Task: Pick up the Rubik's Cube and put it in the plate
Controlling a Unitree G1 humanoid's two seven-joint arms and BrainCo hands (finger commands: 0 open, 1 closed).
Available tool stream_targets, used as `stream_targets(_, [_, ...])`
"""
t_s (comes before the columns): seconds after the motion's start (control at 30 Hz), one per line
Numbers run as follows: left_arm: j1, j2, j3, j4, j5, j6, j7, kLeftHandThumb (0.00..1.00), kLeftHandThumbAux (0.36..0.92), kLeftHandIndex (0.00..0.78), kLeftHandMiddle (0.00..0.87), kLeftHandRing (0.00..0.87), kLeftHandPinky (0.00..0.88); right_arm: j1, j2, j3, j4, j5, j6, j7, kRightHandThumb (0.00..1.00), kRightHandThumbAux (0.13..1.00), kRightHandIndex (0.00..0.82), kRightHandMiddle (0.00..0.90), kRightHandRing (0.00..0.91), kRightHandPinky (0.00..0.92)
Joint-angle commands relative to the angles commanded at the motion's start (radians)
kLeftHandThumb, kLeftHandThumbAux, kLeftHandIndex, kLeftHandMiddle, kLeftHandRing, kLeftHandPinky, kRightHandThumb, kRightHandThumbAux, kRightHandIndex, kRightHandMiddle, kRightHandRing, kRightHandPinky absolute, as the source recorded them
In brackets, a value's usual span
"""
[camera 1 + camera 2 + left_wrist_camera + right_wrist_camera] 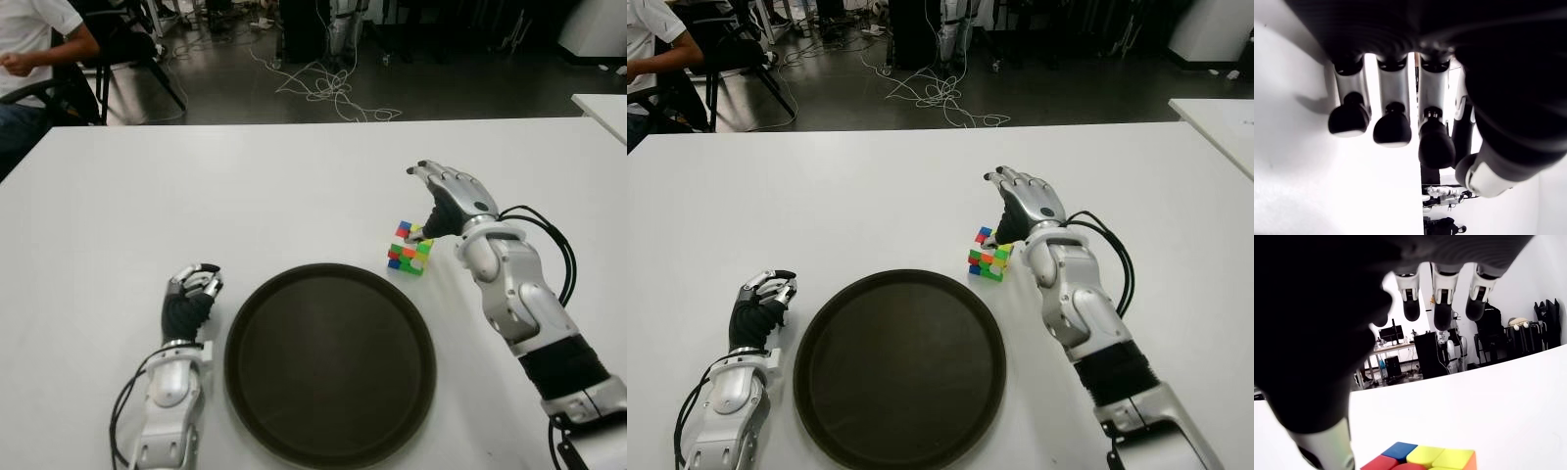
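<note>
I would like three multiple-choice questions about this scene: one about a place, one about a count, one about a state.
1. Where is the cube?
A. in the plate
B. on the table beside the plate
C. in the left hand

2. How many plates are on the table?
A. one
B. two
C. three

3. How is the right hand?
A. closed around the cube
B. open above the cube
C. flat in the plate

Answers:
1 B: the cube stands on the table, just outside the plate.
2 A: only one is there.
3 B: the right hand has its fingers extended, holding nothing.
</note>
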State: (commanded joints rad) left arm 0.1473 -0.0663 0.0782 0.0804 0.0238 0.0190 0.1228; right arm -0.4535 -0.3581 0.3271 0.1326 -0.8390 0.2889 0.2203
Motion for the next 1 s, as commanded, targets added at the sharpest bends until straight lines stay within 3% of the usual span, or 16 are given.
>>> stream_targets(0.4, [-0.002, -0.002, 0.001, 0.01, -0.001, -0.016, 0.003, 0.711, 0.704, 0.444, 0.817, 0.83, 0.825, -0.012, 0.012, 0.003, -0.008, 0.022, 0.024, 0.062, 0.0, 0.803, 0.104, 0.106, 0.123, 0.127])
stream_targets(0.57, [-0.002, -0.009, 0.006, 0.008, -0.014, -0.02, 0.001, 0.712, 0.704, 0.444, 0.82, 0.833, 0.833, -0.014, 0.019, -0.003, -0.017, 0.055, 0.035, 0.1, 0.0, 0.803, 0.128, 0.138, 0.165, 0.178])
stream_targets(0.8, [0.0, -0.005, 0.004, 0.01, -0.012, -0.028, -0.001, 0.711, 0.704, 0.444, 0.821, 0.835, 0.832, -0.042, -0.008, 0.02, -0.024, 0.079, 0.065, 0.233, 0.0, 0.861, 0.133, 0.159, 0.185, 0.213])
stream_targets(1.0, [-0.001, 0.0, 0.003, 0.013, -0.003, -0.016, 0.003, 0.711, 0.704, 0.444, 0.817, 0.833, 0.828, -0.066, -0.021, 0.036, -0.043, 0.082, 0.106, 0.335, 0.0, 0.826, 0.147, 0.176, 0.199, 0.212])
